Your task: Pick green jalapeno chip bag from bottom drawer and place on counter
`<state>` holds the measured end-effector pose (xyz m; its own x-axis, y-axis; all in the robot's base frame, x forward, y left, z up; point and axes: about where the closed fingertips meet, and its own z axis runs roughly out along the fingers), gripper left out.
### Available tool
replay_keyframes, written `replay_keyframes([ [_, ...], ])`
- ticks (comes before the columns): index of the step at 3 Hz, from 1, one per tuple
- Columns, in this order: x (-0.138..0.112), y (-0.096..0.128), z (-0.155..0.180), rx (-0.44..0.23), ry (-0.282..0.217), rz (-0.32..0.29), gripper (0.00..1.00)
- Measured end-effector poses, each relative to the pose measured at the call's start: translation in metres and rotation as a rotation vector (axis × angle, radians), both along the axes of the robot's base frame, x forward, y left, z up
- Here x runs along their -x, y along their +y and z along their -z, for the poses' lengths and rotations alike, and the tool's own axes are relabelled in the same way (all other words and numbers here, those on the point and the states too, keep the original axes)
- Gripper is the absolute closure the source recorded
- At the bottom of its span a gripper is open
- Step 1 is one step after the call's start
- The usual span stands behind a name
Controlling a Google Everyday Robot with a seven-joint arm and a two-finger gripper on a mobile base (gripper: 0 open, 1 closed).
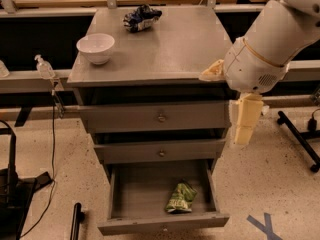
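Observation:
The green jalapeno chip bag [181,198] lies in the open bottom drawer [161,225], toward its front right. My gripper [245,121] hangs pointing down beside the cabinet's right edge, a little higher than the counter and well above and to the right of the bag. It holds nothing that I can see. The white arm reaches in from the upper right. The grey counter [165,44] is the top of the cabinet.
A white bowl [96,47] stands at the counter's left and a dark blue-and-white bag [141,18] lies at its back. The two upper drawers are partly open. A black stand leg [299,136] is on the floor at right, and a clear bottle [44,68] at left.

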<state>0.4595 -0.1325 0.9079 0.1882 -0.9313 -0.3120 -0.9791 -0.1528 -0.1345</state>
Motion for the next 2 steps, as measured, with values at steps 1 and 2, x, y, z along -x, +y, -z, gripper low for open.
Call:
replay_keyframes([
  [1, -0.001, 0.008, 0.014, 0.024, 0.021, -0.095, 0.00],
  [2, -0.008, 0.016, 0.059, 0.052, 0.037, -0.232, 0.00],
])
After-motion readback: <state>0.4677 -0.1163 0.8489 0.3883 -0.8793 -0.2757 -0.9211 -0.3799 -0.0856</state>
